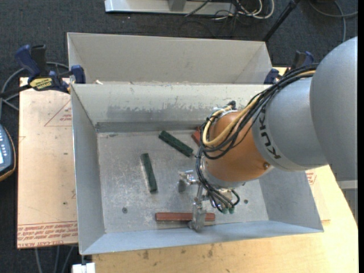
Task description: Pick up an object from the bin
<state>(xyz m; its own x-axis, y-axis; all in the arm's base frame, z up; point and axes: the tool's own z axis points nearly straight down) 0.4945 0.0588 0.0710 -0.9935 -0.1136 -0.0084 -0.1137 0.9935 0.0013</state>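
My gripper (197, 214) hangs low near the bin's front wall, below the orange cover. It stands right over the right part of a flat reddish-brown bar (173, 216), which lies lengthwise along the front edge of the floor. The bar's right end pokes out past the gripper. Whether the gripper touches the bar is unclear. A dark green bar (149, 173) lies to the upper left of the gripper, on the middle of the floor.
A second dark green bar (176, 143) lies slanted near the back wall. Beside it a small red thing (196, 135) is partly hidden by the orange cover. The arm fills the bin's right half. Bare floor stretches along the left side.
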